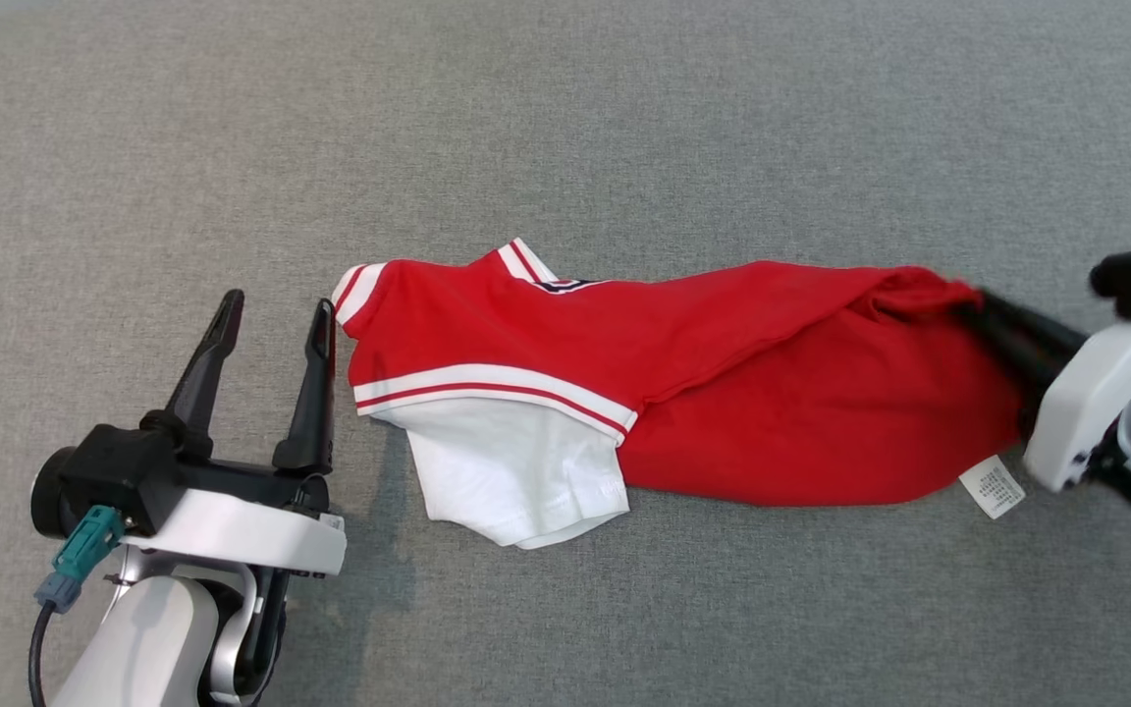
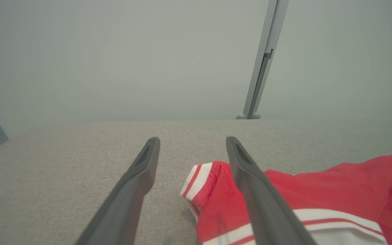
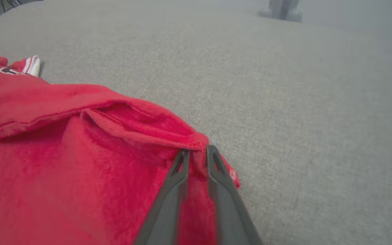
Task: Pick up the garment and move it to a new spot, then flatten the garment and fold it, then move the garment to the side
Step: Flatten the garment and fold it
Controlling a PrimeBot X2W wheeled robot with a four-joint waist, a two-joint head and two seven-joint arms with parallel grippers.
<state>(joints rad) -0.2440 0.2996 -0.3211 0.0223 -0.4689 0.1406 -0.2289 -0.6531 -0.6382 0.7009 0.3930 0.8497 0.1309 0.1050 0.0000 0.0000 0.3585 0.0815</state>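
Note:
The garment [image 1: 723,383] is a red shirt with white striped trim and a white sleeve, lying crumpled across the middle of the grey cloth surface. My right gripper [image 1: 983,304] is at the shirt's right end, its two dark fingers closed on a bunched red corner; the right wrist view shows the red fabric [image 3: 80,153] pinched between the fingers [image 3: 179,173]. My left gripper [image 1: 276,319] stands open just left of the shirt's striped sleeve cuff [image 2: 196,178], fingers on either side of bare surface, touching nothing.
The grey fabric-covered table [image 1: 565,118] extends all around the shirt. A white care label [image 1: 993,486] sticks out at the shirt's lower right edge. A grey post [image 2: 262,61] rises beyond the table's far edge.

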